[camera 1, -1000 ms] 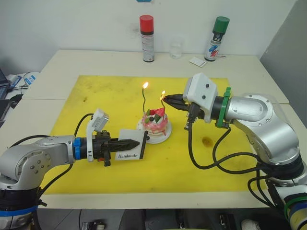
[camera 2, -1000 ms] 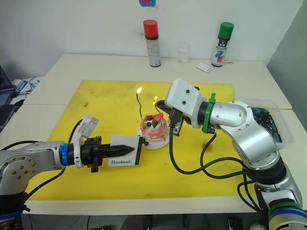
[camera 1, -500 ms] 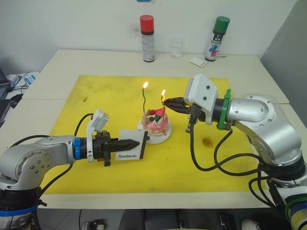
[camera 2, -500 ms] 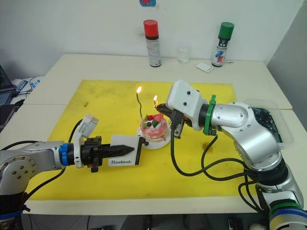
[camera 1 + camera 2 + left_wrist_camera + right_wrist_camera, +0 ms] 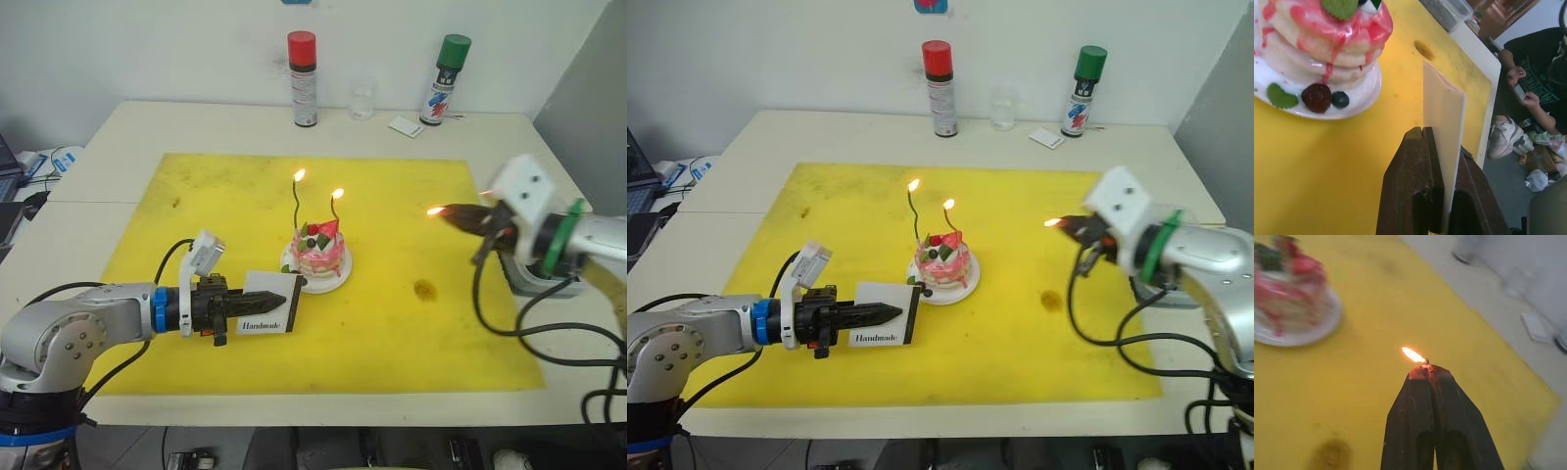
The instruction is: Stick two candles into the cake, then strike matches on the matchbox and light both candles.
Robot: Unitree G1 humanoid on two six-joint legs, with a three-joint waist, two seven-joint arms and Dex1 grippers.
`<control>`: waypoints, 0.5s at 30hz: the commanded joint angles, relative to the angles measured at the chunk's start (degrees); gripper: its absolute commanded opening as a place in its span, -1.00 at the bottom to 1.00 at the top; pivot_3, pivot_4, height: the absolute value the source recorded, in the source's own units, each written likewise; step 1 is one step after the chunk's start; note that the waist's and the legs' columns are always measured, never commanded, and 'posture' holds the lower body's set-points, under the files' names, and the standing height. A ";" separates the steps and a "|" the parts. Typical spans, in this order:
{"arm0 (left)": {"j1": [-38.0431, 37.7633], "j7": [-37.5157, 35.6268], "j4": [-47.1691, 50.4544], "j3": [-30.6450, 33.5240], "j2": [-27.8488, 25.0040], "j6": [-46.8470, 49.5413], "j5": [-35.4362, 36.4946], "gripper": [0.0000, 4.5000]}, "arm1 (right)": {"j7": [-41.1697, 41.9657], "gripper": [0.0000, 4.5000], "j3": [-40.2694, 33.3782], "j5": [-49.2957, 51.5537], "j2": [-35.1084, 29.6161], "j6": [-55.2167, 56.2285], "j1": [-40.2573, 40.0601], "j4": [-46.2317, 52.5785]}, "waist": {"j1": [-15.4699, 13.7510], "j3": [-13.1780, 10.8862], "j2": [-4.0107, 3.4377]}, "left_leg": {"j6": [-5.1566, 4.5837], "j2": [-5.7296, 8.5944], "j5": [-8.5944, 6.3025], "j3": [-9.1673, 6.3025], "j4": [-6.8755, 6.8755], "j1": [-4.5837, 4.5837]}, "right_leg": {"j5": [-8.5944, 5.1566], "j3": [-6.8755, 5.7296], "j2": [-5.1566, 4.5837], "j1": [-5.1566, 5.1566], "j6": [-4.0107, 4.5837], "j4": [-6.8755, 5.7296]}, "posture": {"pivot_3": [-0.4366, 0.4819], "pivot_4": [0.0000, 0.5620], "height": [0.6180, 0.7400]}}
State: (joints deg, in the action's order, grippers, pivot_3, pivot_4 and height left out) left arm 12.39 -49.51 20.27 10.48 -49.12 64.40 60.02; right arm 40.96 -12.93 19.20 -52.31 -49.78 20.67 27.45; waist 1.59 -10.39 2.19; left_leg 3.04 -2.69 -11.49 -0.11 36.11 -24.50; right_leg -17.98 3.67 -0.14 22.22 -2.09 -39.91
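The pink-and-white cake [image 5: 315,257] sits on its little white plate [image 5: 294,282] in the middle of the yellow mat. Two thin wavy candles stand in it, the left candle [image 5: 296,206] and the right candle [image 5: 336,210], both burning at the tip. My left gripper [image 5: 277,298] is shut on the white matchbox [image 5: 265,315], held upright just left of the plate. My right gripper [image 5: 458,215] hangs above the mat well right of the cake, shut on a short burning match [image 5: 1425,364] whose flame [image 5: 434,211] points toward the cake.
A red spray can [image 5: 302,78], a clear glass [image 5: 361,98], a small white card [image 5: 403,125] and a green spray can [image 5: 436,80] line the table's far edge. A dark stain [image 5: 423,288] marks the mat. A person [image 5: 1535,73] sits on the near side of the table.
My right gripper has drawn back to the right, away from the cake, with the lit match. The right candle now burns by itself. The left gripper and matchbox have hardly moved.
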 commanded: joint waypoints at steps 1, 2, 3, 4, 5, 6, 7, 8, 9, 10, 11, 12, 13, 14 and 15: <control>-0.03 0.03 2.14 0.08 0.66 -0.33 1.07 -1.00 | -2.19 -0.99 -6.52 -4.19 -1.99 6.05 -3.89 -6.64 | 0.06 0.00 0.00 | 0.00 0.00 0.00 0.06 0.00 0.01 | 0.00 0.02 0.00 0.00 0.00 0.00 | -0.05 -0.47 1.00; 0.05 0.23 2.21 0.04 0.88 -0.27 1.16 -1.00 | -3.38 -0.99 -6.88 -5.67 -2.09 7.95 -4.79 -9.81 | 0.09 0.00 0.00 | 0.00 0.00 0.00 0.11 0.00 0.01 | 0.00 0.06 0.00 0.02 0.00 -0.01 | -0.05 -0.47 1.00; 0.13 0.41 2.27 0.01 1.09 -0.22 1.21 -1.00 | -4.53 -0.99 -6.82 -6.99 -2.03 9.44 -5.34 -12.79 | 0.26 0.00 0.00 | 0.00 0.00 0.00 0.13 0.01 0.01 | 0.00 0.09 0.00 0.02 0.00 -0.01 | -0.05 -0.47 1.00; 0.14 0.56 2.33 0.01 1.26 -0.20 1.26 -1.00 | -5.71 -0.99 -6.67 -8.32 -1.81 11.30 -5.65 -15.81 | 0.45 0.00 -0.01 | 0.00 -0.01 0.00 0.16 0.01 0.03 | 0.00 0.12 0.01 0.01 -0.01 -0.02 | -0.05 -0.47 1.00; 0.11 0.69 2.44 0.07 1.41 -0.15 1.32 -1.00 | -6.86 -0.99 -6.20 -9.71 -1.67 13.34 -5.75 -18.94 | 0.55 0.00 -0.01 | -0.01 -0.02 0.00 0.22 0.01 0.08 | 0.00 0.19 0.03 0.01 -0.01 -0.02 | -0.05 -0.47 1.00; 0.06 0.81 2.55 0.11 1.51 -0.13 1.36 -1.00 | -7.46 -0.99 -5.62 -10.57 -1.51 14.86 -5.58 -21.29 | 0.63 0.00 -0.01 | -0.01 -0.02 0.00 0.24 0.01 0.08 | 0.00 0.22 0.04 0.01 -0.01 -0.02 | -0.05 -0.47 1.00; 0.05 0.92 2.62 0.12 1.59 -0.12 1.38 -1.00 | -7.74 -0.99 -5.21 -11.11 -1.41 16.05 -5.38 -22.92 | 0.65 0.00 -0.01 | -0.01 -0.02 0.00 0.26 0.01 0.09 | 0.00 0.24 0.04 0.01 -0.01 -0.02 | -0.05 -0.47 1.00; -0.11 1.09 2.76 0.28 1.66 -0.11 1.47 -1.00 | -8.51 -0.99 -4.65 -11.66 -0.85 16.92 -4.69 -24.84 | 0.67 0.00 -0.02 | -0.01 -0.02 0.00 0.28 0.01 0.09 | 0.00 0.26 0.05 0.01 -0.01 -0.03 | -0.05 -0.47 1.00; -0.24 1.28 2.91 0.43 1.71 -0.08 1.59 -1.00 | -8.86 -0.99 -4.05 -12.10 -0.47 17.83 -4.11 -26.30 | 0.77 0.00 -0.02 | -0.01 -0.02 0.01 0.28 0.01 0.10 | 0.00 0.27 0.05 0.01 -0.01 -0.03 | -0.05 -0.47 1.00; -0.46 1.56 3.07 0.70 1.77 -0.02 1.79 -1.00 | -9.54 -0.99 -3.63 -12.51 0.13 18.48 -3.40 -27.55 | 0.84 0.00 -0.02 | -0.01 -0.02 0.01 0.28 0.02 0.11 | 0.00 0.28 0.06 0.00 -0.01 -0.03 | -0.05 -0.47 1.00; -0.71 1.84 3.25 0.95 1.83 0.03 1.95 -1.00 | -10.18 -0.91 -3.34 -12.93 0.61 19.16 -2.75 -28.74 | 0.91 0.00 -0.02 | -0.01 -0.03 0.01 0.28 0.02 0.11 | 0.00 0.30 0.07 0.01 -0.01 -0.03 | -0.05 -0.47 1.00; -0.84 2.07 3.36 1.09 1.87 0.06 2.07 -1.00 | -10.50 -0.81 -3.20 -13.23 0.88 19.70 -2.34 -29.51 | 0.96 0.00 -0.03 | -0.01 -0.02 0.01 0.29 0.01 0.12 | 0.00 0.30 0.07 0.01 -0.02 -0.05 | -0.05 -0.47 1.00; -1.09 2.31 3.54 1.33 1.88 0.15 2.28 -1.00 | -10.97 -0.71 -3.24 -13.38 1.30 20.07 -1.67 -30.35 | 0.95 0.00 -0.03 | -0.01 -0.02 0.01 0.29 0.01 0.12 | 0.00 0.31 0.07 0.01 -0.02 -0.04 | -0.05 -0.47 1.00; -1.33 2.53 3.69 1.55 1.89 0.22 2.48 -1.00 | -11.24 -0.56 -3.27 -13.42 1.53 20.40 -1.20 -30.92 | 0.92 0.00 -0.04 | -0.01 -0.02 0.01 0.28 0.01 0.12 | 0.00 0.30 0.07 0.01 -0.01 -0.04 | -0.05 -0.47 1.00; -1.55 2.72 3.81 1.75 1.87 0.29 2.69 -1.00 | -11.32 -0.39 -3.27 -13.45 1.61 20.59 -0.84 -31.25 | 0.90 0.00 -0.04 | -0.01 -0.02 0.01 0.28 0.01 0.11 | 0.00 0.29 0.07 0.01 -0.01 -0.04 | -0.05 -0.47 1.00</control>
State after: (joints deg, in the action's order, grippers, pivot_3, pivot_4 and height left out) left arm 11.06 -46.93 22.29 10.65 -47.34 64.62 61.13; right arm 30.55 -14.67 6.04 -50.06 -30.72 18.51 -4.14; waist 2.48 -10.39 2.15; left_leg 3.03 -2.70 -11.48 0.17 36.12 -24.40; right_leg -17.98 3.97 -0.08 22.23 -2.11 -39.95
